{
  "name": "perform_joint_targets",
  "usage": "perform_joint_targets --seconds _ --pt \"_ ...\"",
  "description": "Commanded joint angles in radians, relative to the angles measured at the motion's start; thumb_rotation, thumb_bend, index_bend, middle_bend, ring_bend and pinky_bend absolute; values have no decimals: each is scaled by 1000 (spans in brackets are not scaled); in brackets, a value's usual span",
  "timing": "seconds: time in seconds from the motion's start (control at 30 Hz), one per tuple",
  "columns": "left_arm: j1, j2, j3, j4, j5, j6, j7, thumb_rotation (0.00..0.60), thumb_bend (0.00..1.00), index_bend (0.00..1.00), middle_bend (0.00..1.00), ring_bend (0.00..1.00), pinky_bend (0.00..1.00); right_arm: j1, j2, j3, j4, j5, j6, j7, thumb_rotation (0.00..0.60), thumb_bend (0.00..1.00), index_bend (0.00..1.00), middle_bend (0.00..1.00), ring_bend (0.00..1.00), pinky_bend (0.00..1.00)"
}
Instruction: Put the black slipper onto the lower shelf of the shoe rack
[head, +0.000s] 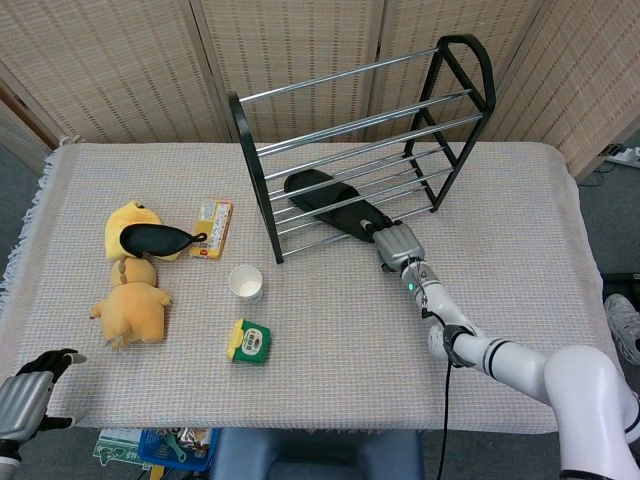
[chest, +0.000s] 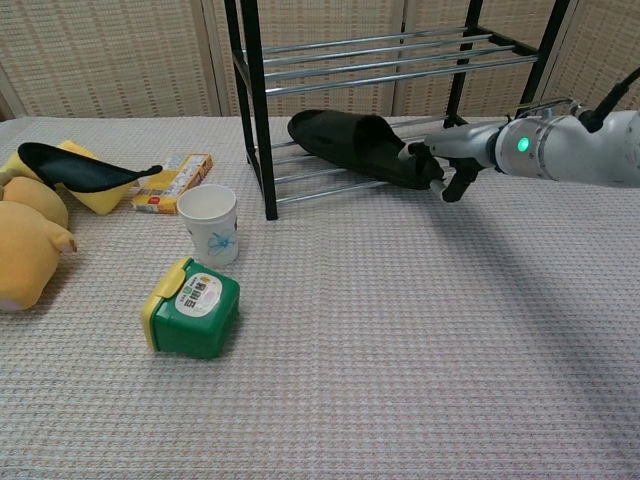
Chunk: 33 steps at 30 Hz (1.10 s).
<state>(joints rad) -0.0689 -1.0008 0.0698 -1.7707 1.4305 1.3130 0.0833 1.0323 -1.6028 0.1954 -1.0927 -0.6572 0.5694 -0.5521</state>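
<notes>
The black slipper (head: 333, 204) (chest: 352, 146) lies slantwise on the lower rails of the black shoe rack (head: 362, 128) (chest: 390, 60), toe deep inside, heel jutting past the front rail. My right hand (head: 394, 243) (chest: 441, 165) grips the heel end just in front of the rack. My left hand (head: 30, 392) hovers above the table's near left corner, fingers open and empty; the chest view does not show it.
Left of the rack lie a yellow snack box (head: 213, 227) (chest: 173, 182), a paper cup (head: 246, 283) (chest: 209, 223), a green and yellow container (head: 249, 341) (chest: 191, 306), yellow plush toys (head: 133, 298) and a black ladle-like utensil on one of them.
</notes>
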Motion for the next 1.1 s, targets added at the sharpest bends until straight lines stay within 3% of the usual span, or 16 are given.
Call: perform_joint_targets --seconds 0.03,0.3,0.7,1.1 --pt "-1 0 0 0 1 -1 1 600 152 280 225 184 257 -15 35 -8 -44 -33 30 39 600 686 0 141 25 146" --pt "-3 -5 2 -4 1 -7 6 600 152 280 225 184 257 -13 44 -13 17 -16 43 73 600 686 0 141 25 146" --pt "0 -1 5 -10 -2 -5 12 600 152 279 225 184 257 12 -37 -36 172 12 -3 78 600 686 0 143 25 146" --pt "9 3 8 -8 3 8 1 600 152 280 225 184 257 -7 -5 -62 51 -79 37 96 600 686 0 145 25 146"
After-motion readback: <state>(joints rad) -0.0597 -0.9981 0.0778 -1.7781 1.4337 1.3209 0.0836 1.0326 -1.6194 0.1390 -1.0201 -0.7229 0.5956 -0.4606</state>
